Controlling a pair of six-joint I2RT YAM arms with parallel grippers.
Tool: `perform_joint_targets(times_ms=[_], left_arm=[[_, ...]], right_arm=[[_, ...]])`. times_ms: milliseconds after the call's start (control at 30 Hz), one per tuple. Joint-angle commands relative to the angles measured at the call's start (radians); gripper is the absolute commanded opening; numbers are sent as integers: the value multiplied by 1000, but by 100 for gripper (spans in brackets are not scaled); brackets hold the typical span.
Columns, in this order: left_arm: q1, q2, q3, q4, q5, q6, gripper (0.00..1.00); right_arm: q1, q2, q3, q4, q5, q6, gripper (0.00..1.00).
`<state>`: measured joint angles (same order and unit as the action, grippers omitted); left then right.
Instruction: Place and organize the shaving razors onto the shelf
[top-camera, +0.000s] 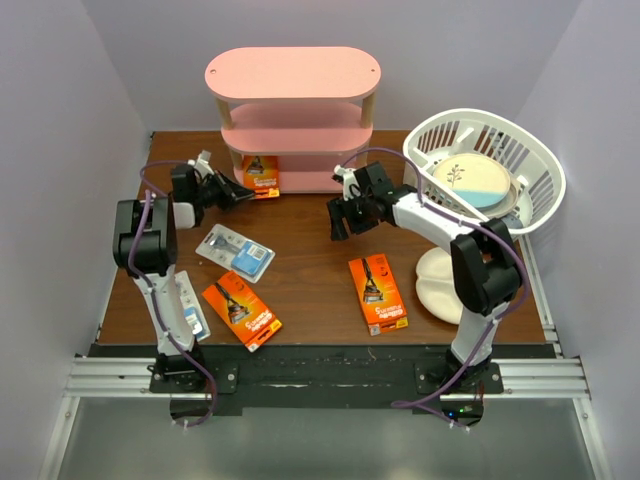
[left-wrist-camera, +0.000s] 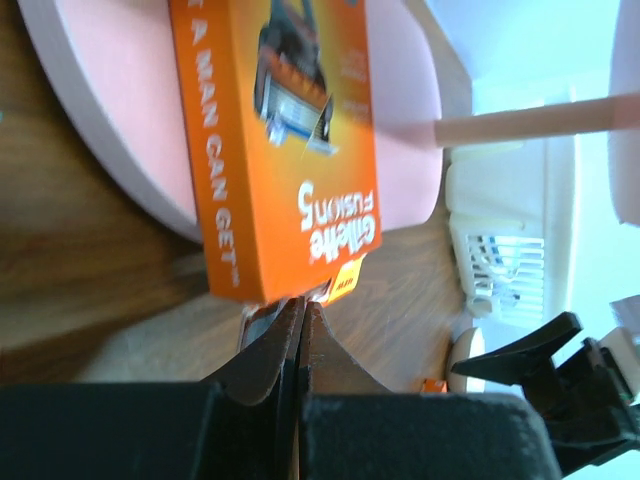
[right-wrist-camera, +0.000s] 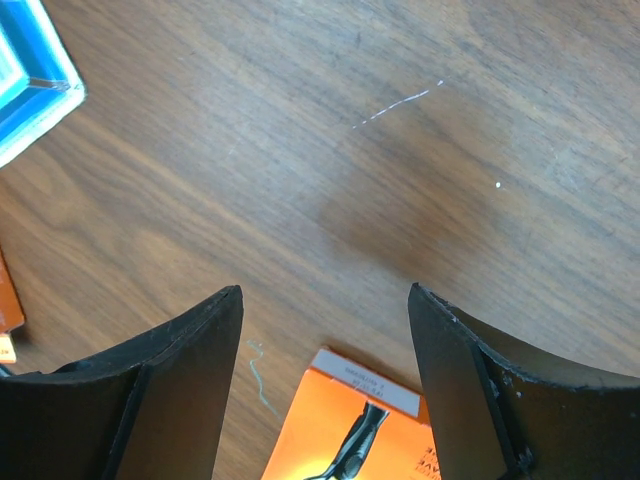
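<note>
brown table (top-camera: 310, 255), pink shelf (top-camera: 292, 75) at the back.
top: one orange pack (top-camera: 261, 174) sits on its bottom board. left wrist: my left gripper (left-wrist-camera: 302, 308) is pinched shut, holding nothing, beside that pack. right wrist: my right gripper (right-wrist-camera: 325, 295) gapes over a second orange pack (right-wrist-camera: 350, 430).

Looks down on a brown wooden surface (right-wrist-camera: 300, 180). Frames two dark fingers (right-wrist-camera: 190, 370) at the bottom corners, spread wide, only bare wood between the tips. Shows the end of an orange razor pack (right-wrist-camera: 350, 430) low in the gap, with a black razor printed on it. Catches a blue-and-white pack (right-wrist-camera: 25, 80) cut off top left, an orange sliver (right-wrist-camera: 6, 300) at the left edge and a thin pale scratch (right-wrist-camera: 398, 103) upper middle.
</note>
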<state>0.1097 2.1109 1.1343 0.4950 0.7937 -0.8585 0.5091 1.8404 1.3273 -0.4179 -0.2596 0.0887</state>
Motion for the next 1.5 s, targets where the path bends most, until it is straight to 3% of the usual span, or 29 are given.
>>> perform_joint_targets(times_ms=[0,367,500,667,833,933,1033,1200,1333,1467], left_arm=[[-1,24,56,73,6,-47,0],[15,55,88,85,-28,-50,0],[18,43,84,146,38,-62,1],[21,-86,-20,177,156,-100,19],[21,-293,-168,-49,191,28,42],[12,-371,-197,-279,184,201,47],[-1,-449,-246,-383,144,329,49],[-59,-598,-367,-383,76,365,49],[-138,-690,-432,-368,49,400,49],[-208,-776,-540,-297,18,379,49]], right_arm=[[-6,11,58,-16,22,-20,71],[-3,10,78,-24,46,-47,72],[-3,-16,70,-48,65,-79,73],[-4,-84,24,-142,118,-194,86],[-7,-183,-84,-200,174,-280,92],[-14,-236,-144,-225,224,-305,94],[-33,-273,-195,-242,253,-308,95],[-66,-302,-272,-246,257,-334,89],[-70,-284,-307,-223,209,-343,75],[-69,-227,-280,-188,155,-313,70]])
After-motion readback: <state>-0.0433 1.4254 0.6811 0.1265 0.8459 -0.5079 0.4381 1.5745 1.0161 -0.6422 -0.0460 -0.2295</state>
